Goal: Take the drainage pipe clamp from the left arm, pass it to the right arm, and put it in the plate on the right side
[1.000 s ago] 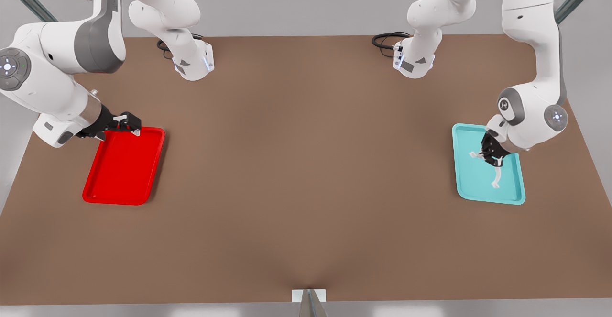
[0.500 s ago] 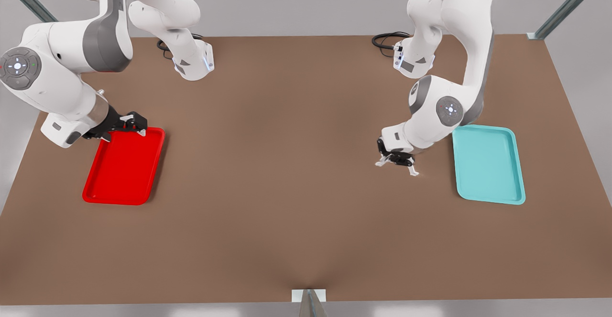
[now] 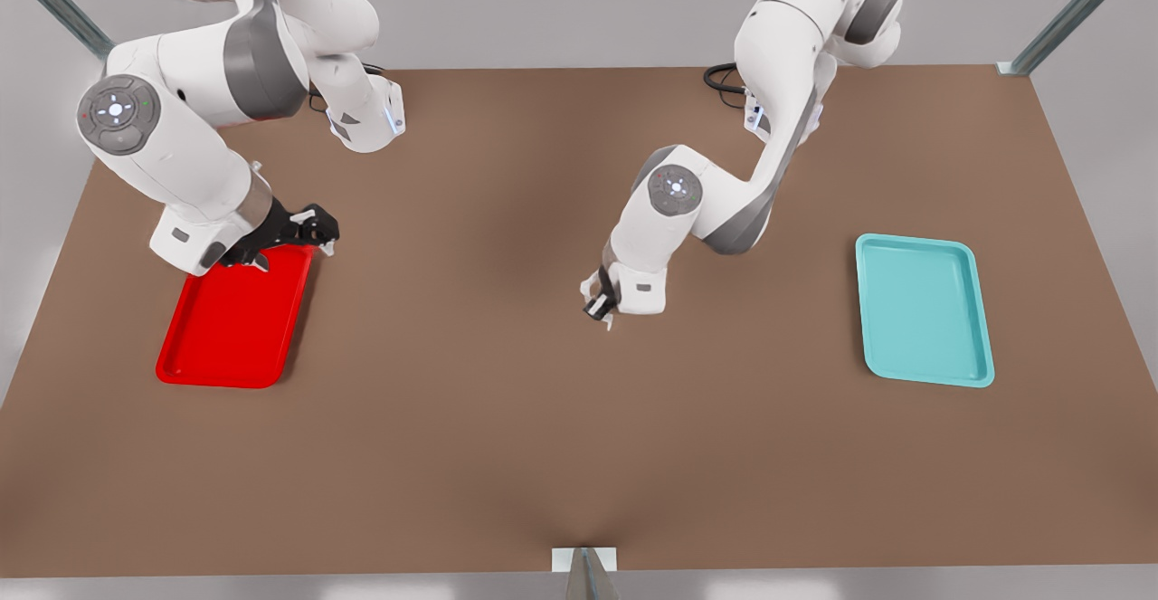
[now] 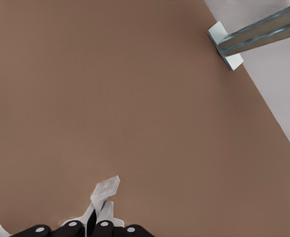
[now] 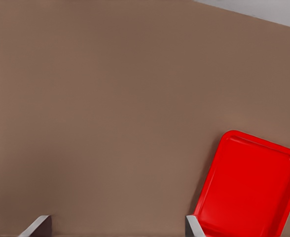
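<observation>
Left pincer [image 3: 599, 307] grips the clamp [image 4: 104, 193] — seemingly; right pincer [image 3: 312, 231] open by the bare red plate [image 3: 233, 328]

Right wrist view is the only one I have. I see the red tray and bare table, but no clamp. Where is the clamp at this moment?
Observer: The drainage pipe clamp is gripped in the left tool, over the middle of the table.
Operator: And where is my right tool, compared with it?
Observer: The right tool hangs open by the far corner of the red tray, well apart from the left tool, toward the front view's left.
Operator: Is there something else on the table?
Observer: A teal tray lies at the front view's right, on the other side of the left tool.
</observation>
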### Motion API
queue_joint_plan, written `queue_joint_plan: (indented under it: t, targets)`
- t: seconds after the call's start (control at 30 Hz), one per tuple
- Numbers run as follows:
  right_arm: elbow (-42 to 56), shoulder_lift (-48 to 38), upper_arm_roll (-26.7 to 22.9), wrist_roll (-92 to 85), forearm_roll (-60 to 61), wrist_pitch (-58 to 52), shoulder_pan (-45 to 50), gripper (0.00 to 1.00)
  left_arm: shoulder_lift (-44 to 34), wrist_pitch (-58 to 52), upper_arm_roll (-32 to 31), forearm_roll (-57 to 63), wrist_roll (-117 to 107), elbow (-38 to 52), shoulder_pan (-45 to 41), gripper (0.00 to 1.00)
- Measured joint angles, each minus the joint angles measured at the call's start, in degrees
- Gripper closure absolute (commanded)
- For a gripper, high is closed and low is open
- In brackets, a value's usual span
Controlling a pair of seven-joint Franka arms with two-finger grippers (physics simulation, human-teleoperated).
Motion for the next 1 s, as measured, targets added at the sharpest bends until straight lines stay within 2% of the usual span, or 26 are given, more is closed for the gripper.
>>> queue_joint_plan:
  t: [0.23,0.6,1.0]
  targets:
    - [0.04,0.11,1.39,2.69,1.04,0.54,0.6,0.0,3.36,6.94,0.07,0.01,-36.77,2.34,-1.88,0.79]
    - [0.04,7.72,1.63,8.31,-2.11,9.25,13.99,0.0,5.58,19.76,-0.35,-0.24,-76.21,3.33,-6.61,0.79]
    - [-4.21,10.37,1.63,12.0,-4.54,16.01,15.13,0.0,5.93,25.19,-0.56,-0.28,-77.3,3.34,-7.17,0.79]
